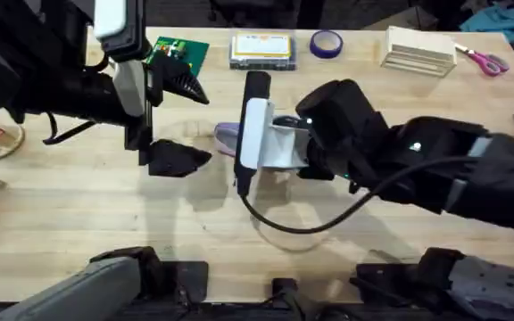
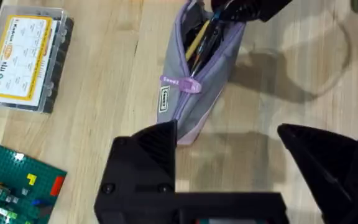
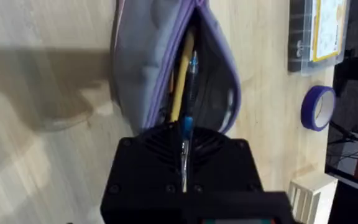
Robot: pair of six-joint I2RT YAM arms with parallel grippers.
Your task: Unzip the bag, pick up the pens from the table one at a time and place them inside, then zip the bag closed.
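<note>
We see a soft lilac-purple cloth pouch with matt grey fabric sides (image 2: 194,87) lying on the smooth, light plank-strip wooden table (image 2: 123,93), a clear glossy plastic box with a yellow paper label (image 2: 23,59), and matt black hard-plastic fingers (image 2: 151,155) on the left arm.

no legible txt | box label (image 2: 18,57) & bag tag (image 2: 166,95): unreadable

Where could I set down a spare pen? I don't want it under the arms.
Bare table lies front-left, between the left arm and the near edge, and on the right behind the right arm, before the wooden rack. The centre around the bag is crowded by both arms.
</note>
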